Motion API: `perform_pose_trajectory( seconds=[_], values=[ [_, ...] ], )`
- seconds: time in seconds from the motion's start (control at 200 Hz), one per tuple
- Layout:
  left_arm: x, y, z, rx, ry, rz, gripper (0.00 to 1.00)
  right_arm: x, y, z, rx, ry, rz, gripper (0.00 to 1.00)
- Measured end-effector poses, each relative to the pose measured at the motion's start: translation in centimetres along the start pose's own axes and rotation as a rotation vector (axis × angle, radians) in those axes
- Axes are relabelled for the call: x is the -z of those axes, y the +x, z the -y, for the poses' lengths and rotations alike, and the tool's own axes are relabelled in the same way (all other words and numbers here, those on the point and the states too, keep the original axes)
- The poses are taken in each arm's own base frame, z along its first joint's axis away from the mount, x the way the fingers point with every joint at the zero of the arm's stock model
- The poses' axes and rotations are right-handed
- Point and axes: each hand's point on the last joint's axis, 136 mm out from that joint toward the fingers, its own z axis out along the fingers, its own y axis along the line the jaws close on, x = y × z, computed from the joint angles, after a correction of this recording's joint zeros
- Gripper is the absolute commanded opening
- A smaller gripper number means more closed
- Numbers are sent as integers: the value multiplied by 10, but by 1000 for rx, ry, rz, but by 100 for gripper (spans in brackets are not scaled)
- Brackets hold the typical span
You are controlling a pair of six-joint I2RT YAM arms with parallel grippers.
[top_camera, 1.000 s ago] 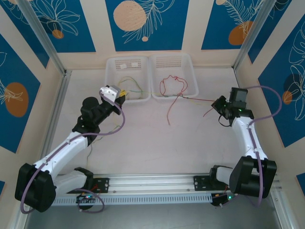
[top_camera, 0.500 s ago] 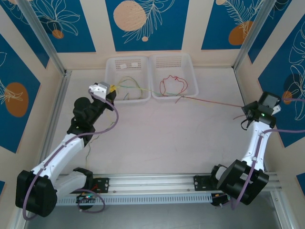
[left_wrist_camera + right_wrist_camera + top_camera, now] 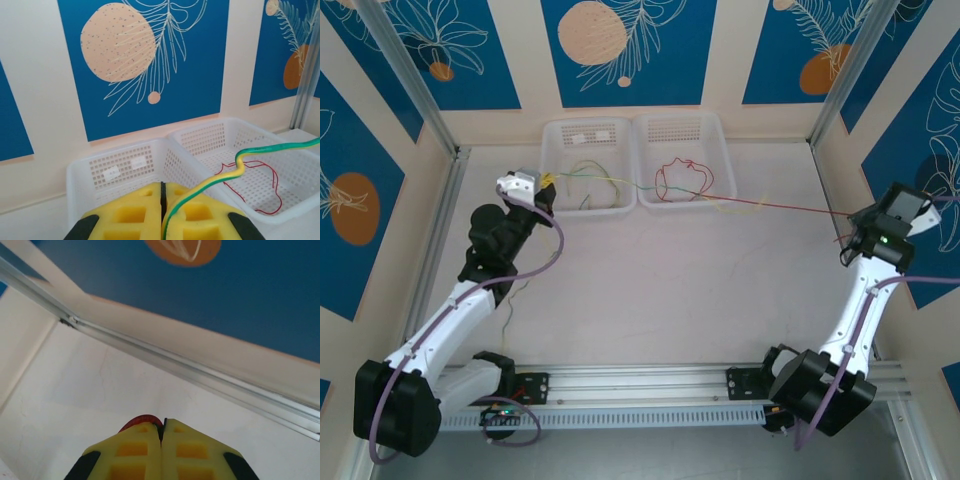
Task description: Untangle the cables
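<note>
At the left gripper, the yellow pads are pressed together on the yellow-green cable, which is pinched at the seam and led off to the right above the baskets. In the top view this gripper is seen just beside the near left corner of the left basket, and its cable is carried across that basket toward the right basket. At the right gripper, the pads are likewise shut, and a sliver of the red cable is seen caught just left of the seam. That gripper is held far out by the right wall, well apart from the baskets, so that the red cable is stretched in a nearly straight line above the table from over the right basket, where another red cable's loops are gathered. The two ends appear to be held at opposite sides so that the strands are drawn away from each other and the crossing near the right basket's front right edge is exposed. The cables are judged not yet separated, since the yellow-green one is seen running past the red loops into the right basket.
</note>
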Motion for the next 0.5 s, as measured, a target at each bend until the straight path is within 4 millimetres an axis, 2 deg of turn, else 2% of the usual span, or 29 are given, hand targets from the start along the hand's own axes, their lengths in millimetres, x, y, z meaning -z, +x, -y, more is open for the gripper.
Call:
perform_pose_trajectory(
  seconds=[0.065,0.175,0.28,0.39,0.5],
  values=[
    [0,0,-10,21,-43,0,0,5,-9,9,-24,25,28,0],
    [7,3,-56,68,-228,-3,0,11,-19,32,-69,120,70,0],
    [13,10,-83,98,-335,-22,0,15,-23,46,-94,180,89,0],
    [14,13,-86,119,-339,-28,0,24,-25,42,-100,147,106,0],
    [9,8,-74,147,-264,-27,0,41,-25,17,-89,19,122,0]
  ],
)
